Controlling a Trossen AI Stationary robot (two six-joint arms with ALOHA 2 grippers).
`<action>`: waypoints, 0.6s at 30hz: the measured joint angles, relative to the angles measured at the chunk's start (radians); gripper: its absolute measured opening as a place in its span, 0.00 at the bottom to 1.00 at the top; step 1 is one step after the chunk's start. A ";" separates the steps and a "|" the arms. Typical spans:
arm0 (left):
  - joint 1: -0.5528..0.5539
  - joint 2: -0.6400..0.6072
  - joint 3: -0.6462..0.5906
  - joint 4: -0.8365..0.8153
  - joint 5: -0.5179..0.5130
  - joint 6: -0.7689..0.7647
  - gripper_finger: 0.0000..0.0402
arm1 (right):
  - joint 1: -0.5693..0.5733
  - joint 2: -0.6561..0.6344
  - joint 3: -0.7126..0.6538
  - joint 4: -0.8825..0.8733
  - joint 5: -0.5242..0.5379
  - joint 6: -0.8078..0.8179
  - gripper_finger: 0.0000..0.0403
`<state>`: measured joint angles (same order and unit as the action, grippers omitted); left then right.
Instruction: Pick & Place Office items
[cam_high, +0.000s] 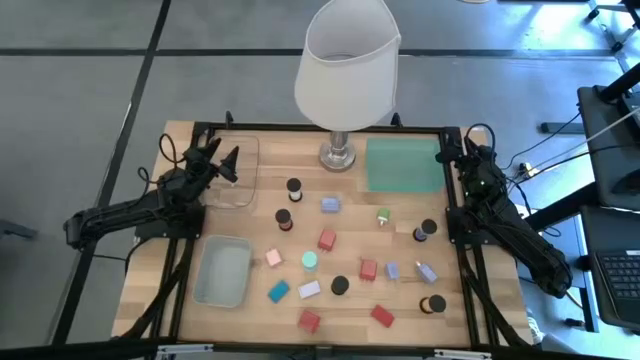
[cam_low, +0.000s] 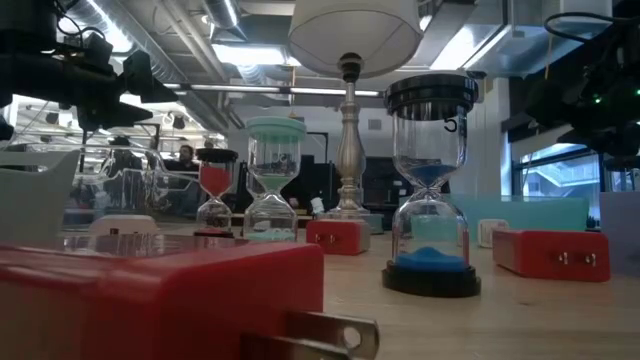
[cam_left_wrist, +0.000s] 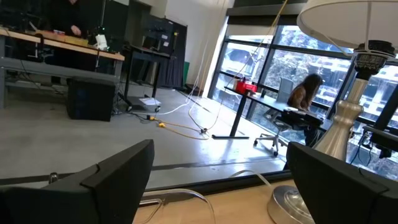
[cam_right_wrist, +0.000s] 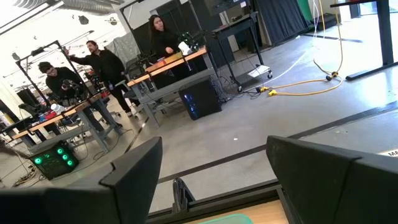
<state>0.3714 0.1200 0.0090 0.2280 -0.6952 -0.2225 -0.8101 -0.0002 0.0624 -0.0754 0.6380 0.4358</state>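
The office items (cam_high: 327, 240) are small red, pink, lavender and teal blocks plus little sand timers with black or mint caps, strewn over the middle and near half of the wooden tabletop (cam_high: 265, 225), from a black-capped timer (cam_high: 294, 186) at about 11 o'clock to a red block (cam_high: 382, 316) at 5 o'clock; the timers stand upright and the blocks lie flat, long axes turned every way. Around them sit a white-shaded lamp (cam_high: 345, 70), green mat (cam_high: 403, 164), clear tray (cam_high: 238, 175) and grey-blue bin (cam_high: 223, 271), within an open workshop with desks and people. The left gripper (cam_high: 222, 160) hangs over the tray at 10 o'clock, fingers spread wide and empty; the right gripper (cam_high: 452, 155) waits at 2 o'clock, fingers apart.
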 joint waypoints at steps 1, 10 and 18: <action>0.000 0.000 0.000 0.000 0.000 0.000 0.90 | 0.000 0.000 0.000 0.000 0.000 0.000 0.72; 0.000 0.000 0.000 0.000 0.000 0.000 0.90 | 0.000 0.000 0.000 0.000 0.000 0.000 0.72; 0.000 0.000 0.000 0.000 0.038 -0.183 0.90 | 0.000 0.000 0.000 0.000 -0.119 0.090 0.72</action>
<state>0.3710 0.1200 0.0088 0.2281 -0.6577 -0.4055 -0.8101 -0.0002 0.0624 -0.0752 0.5194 0.5259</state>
